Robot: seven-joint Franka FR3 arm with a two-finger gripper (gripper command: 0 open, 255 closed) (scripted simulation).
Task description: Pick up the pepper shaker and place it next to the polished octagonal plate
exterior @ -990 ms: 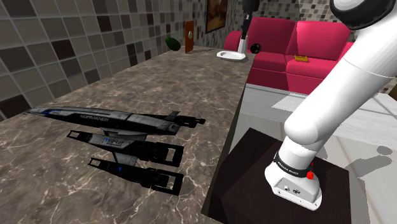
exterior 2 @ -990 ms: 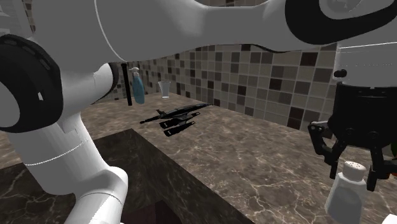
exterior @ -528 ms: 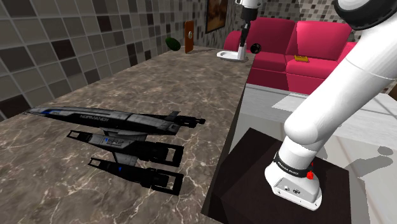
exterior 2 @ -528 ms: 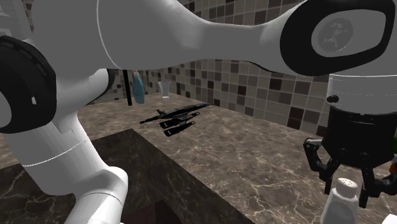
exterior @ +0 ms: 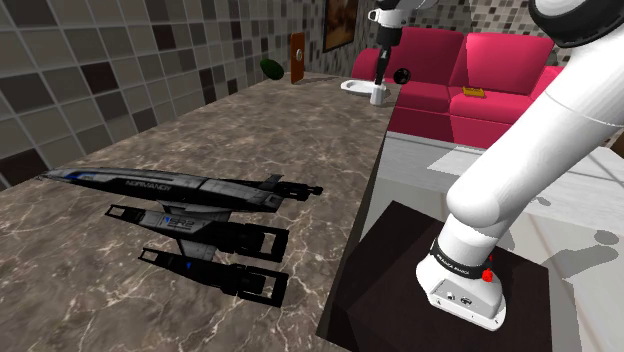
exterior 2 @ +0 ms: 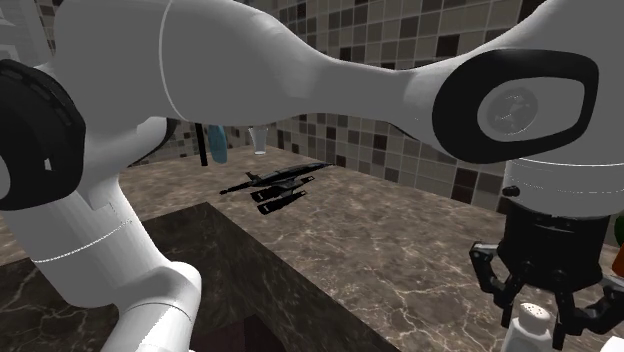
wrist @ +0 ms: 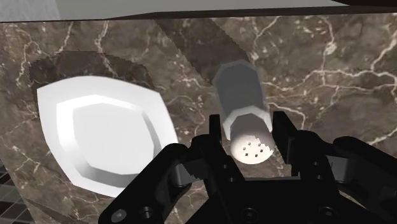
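My black gripper is shut on the white pepper shaker, with one finger on each side of its perforated cap. The white octagonal plate lies on the dark marble counter close beside the shaker. In the shoulder view the gripper hangs at the counter's far end, holding the shaker upright just right of the plate. In the second exterior view the gripper clasps the shaker at the lower right. Whether the shaker's base touches the counter I cannot tell.
A dark model spaceship lies mid-counter, far from the gripper. A blue bottle and a glass stand by the tiled wall. A brown upright object and a green item sit near the plate. A red sofa lies past the counter edge.
The arm has lowered the held shaker steadily toward the counter beside the plate. The fingers stay clamped on it.
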